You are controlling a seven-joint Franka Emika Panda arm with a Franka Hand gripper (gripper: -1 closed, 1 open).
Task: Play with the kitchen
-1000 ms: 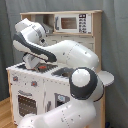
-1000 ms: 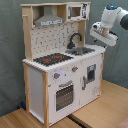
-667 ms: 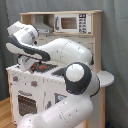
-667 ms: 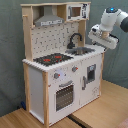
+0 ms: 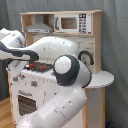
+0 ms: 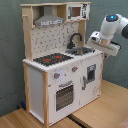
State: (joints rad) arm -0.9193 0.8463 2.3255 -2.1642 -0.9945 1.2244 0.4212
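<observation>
Since a second ago your arm has swung: in the first exterior view the wrist end that sat up near the hood has dropped low and pushed further toward the left edge of the frame, and in the second exterior view the white head of the arm has moved mainly down, closer to the kitchen's sink corner. The kitchen [image 6: 62, 65] itself hasn't budged. My read is you're only lining up on the worktop, and nothing on the toy has been touched or opened yet.

The kitchen fills the middle of the frame in both exterior views, standing on a wooden floor [image 6: 100, 107] against a dark grey backdrop [image 6: 10, 50]. It's smooth white panels with pale wood edging, mostly boxy, but rounded at the worktop's sink end. The hob [image 6: 52, 59] is a flat black slab with red rings. Just right of it in the second exterior view sit the grey sink [image 6: 82, 50] and a curved black tap [image 6: 75, 40], which looks like glossy plastic. Behind them there's a white back wall with a grey tile pattern. The oven door [image 6: 64, 95] has a dark window and a bar handle, the grey hood [image 6: 49, 20] is a sloped wedge at upper left, and the small microwave [image 6: 75, 11] is at upper right.

The gripper [image 6: 106, 46] hangs just beside the sink end of the counter, in the upper right of the second exterior view. I can't tell whether it's spread or closed, and it doesn't appear to be holding anything. In the first exterior view the bulky, rounded white arm shell blocks most of the counter.
</observation>
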